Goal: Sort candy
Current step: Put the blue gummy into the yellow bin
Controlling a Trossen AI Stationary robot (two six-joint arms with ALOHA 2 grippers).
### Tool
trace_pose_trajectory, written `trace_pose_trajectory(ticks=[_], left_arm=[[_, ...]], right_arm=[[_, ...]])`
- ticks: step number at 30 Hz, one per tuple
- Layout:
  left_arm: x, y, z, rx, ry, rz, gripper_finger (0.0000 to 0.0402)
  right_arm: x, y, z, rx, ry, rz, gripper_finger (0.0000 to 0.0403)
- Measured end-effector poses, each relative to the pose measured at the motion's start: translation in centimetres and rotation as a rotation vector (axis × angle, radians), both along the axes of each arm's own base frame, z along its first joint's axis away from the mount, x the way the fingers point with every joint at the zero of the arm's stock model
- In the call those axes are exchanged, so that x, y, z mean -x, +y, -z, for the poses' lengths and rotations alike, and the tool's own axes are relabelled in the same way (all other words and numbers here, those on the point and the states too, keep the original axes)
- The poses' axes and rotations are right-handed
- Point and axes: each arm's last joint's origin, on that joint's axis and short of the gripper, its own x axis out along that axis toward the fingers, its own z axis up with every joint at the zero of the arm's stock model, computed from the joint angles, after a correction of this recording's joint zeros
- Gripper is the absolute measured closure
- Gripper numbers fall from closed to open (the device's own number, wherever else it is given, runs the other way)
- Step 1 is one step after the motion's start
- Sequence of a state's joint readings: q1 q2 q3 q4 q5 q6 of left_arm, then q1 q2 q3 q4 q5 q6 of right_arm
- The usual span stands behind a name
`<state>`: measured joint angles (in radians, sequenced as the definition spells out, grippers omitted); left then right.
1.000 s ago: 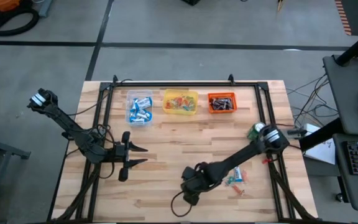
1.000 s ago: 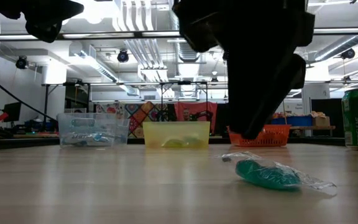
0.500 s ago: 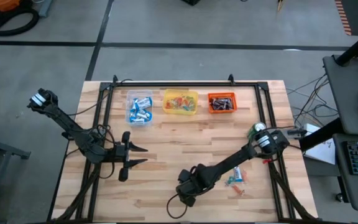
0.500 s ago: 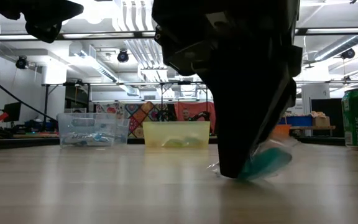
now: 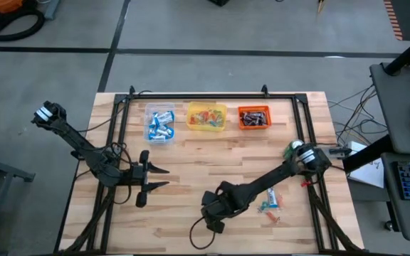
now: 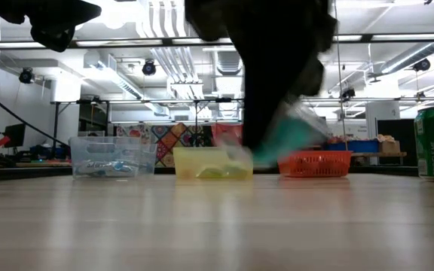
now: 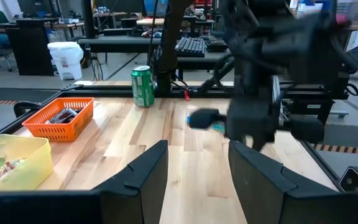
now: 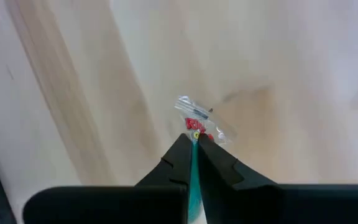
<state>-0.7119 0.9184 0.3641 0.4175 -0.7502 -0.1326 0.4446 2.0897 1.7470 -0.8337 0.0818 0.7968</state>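
Observation:
A green candy (image 6: 288, 135) in a clear wrapper hangs above the table near its front edge, with my right gripper (image 8: 193, 138) shut on it. The gripper (image 5: 214, 208) points steeply down. More candy (image 5: 270, 203) lies loose on the wood to its right. At the table's left my left gripper (image 5: 159, 178) stands open and level, with nothing between its fingers (image 7: 148, 165). My right gripper pinches the candy's green body (image 8: 194, 171) between its two fingers, coming from above and slanting down. A clear wrapper end (image 8: 197, 119) sticks out past the fingertips. The candy is lifted clear of the table and sits tilted in the hold.
Three tubs stand in a row at the back: clear (image 5: 160, 123) with blue-and-white sweets, yellow (image 5: 206, 116) with small coloured ones, orange (image 5: 253, 117) with dark ones. A green can (image 5: 292, 149) stands at the right. A black frame (image 5: 212, 97) borders the table.
My right gripper has dropped onto the green candy that lay on the table, taken hold of it and risen again. The candy is now lifted clear of the wood and tilted.

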Motion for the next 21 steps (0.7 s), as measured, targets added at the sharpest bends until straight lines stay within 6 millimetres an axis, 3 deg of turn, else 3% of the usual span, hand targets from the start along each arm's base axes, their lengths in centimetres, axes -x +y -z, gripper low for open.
trace_pose_trajectory(ticks=[5, 13, 21], left_arm=[[0.0, 0.0, 0.0, 0.000, 0.000, 0.000, 0.0248], [0.0, 0.0, 0.0, 0.000, 0.000, 0.000, 0.0248], [0.0, 0.0, 0.0, -0.002, 0.003, 0.000, 0.0248]], right_arm=[[0.0, -2.1, -3.7, 0.114, -0.130, -0.032, 0.0394], [-0.2, -7.7, -9.6, 0.387, -0.334, -0.023, 0.0394], [-2.5, -14.8, -11.8, 0.482, -0.485, -0.096, 0.0394]])
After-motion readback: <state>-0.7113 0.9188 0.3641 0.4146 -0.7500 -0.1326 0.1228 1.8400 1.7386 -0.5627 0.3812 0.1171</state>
